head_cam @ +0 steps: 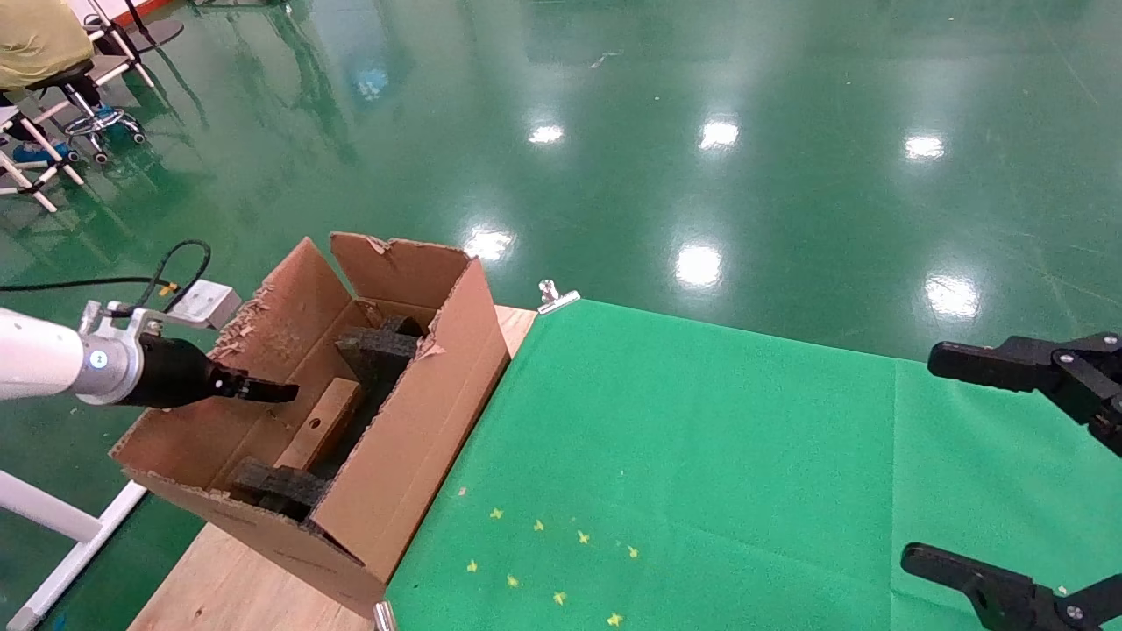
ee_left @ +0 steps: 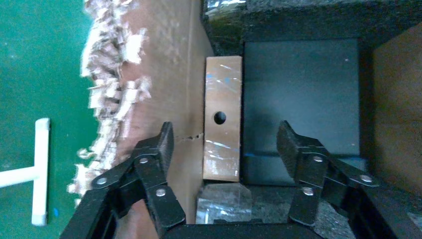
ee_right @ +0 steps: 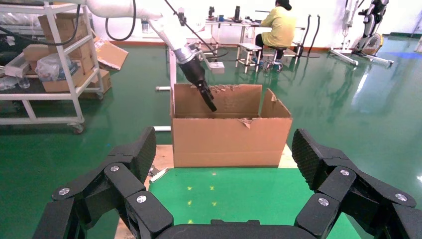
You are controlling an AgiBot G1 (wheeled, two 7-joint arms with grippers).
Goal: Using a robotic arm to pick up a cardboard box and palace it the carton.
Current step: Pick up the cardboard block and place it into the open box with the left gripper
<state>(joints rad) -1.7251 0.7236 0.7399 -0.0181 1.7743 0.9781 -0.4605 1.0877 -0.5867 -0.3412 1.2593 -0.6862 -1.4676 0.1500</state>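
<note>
The carton [head_cam: 421, 438] stands on the table's left end with its ragged flaps up and black foam blocks [head_cam: 377, 346] inside. The small cardboard box [head_cam: 320, 425] lies on the carton's floor between the foam blocks, close to the left wall; its round hole faces up. My left gripper [head_cam: 263, 390] hovers open just above it over the carton's left side. In the left wrist view the cardboard box [ee_left: 222, 124] sits below the gap of the left gripper [ee_left: 226, 137], untouched. My right gripper [head_cam: 951, 460] is parked open at the far right, empty.
A green cloth [head_cam: 701, 456] covers the table right of the carton, with yellow star marks [head_cam: 543, 561] and a metal clip [head_cam: 554, 298]. Bare wood [head_cam: 237, 578] shows under the carton. In the right wrist view, shelving [ee_right: 54, 55] and a seated person [ee_right: 281, 25] are behind.
</note>
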